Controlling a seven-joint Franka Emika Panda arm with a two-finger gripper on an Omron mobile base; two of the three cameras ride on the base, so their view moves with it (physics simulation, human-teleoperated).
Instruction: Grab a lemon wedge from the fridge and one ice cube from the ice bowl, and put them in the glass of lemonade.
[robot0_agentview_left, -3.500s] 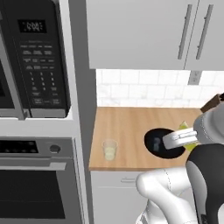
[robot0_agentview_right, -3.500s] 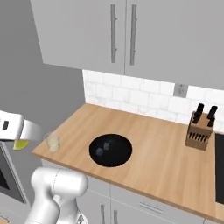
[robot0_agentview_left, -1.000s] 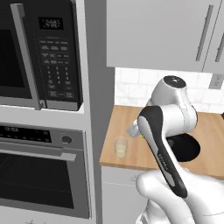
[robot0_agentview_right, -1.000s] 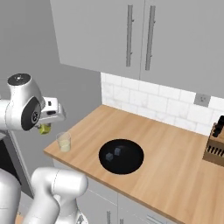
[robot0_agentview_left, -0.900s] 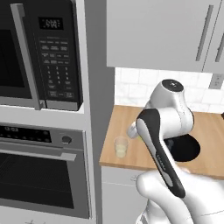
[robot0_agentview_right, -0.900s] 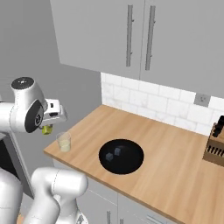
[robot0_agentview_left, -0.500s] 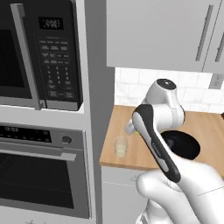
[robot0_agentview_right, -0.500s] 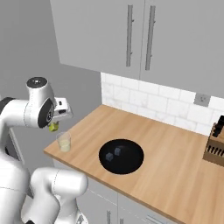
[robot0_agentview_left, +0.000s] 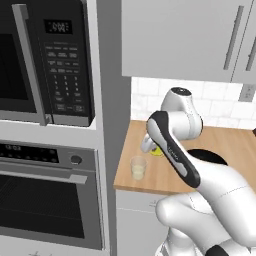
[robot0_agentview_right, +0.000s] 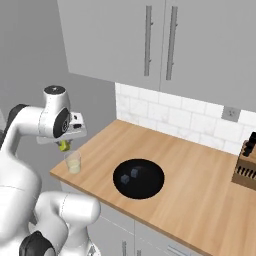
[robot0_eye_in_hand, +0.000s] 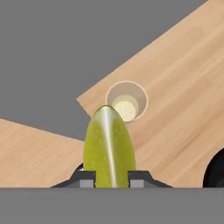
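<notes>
Wooden countertop (robot0_agentview_right: 200, 170) runs beside the oven stack, and over its left end the lemon wedge (robot0_eye_in_hand: 108, 146) sits clamped between the gripper's (robot0_eye_in_hand: 111, 177) fingers, just above and slightly off the glass of lemonade (robot0_agentview_right: 73, 162). Delivery is in hand; next, centre it over the rim and release. Since a second ago the hand has swung closer to the glass. The black ice bowl (robot0_agentview_right: 138, 178) waits alongside.

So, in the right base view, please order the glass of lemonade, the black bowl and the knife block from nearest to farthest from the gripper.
The gripper holds the lemon wedge.
1. Glass of lemonade, just below it at the counter's left corner.
2. Black bowl, mid-counter.
3. Knife block, far right edge.
</notes>
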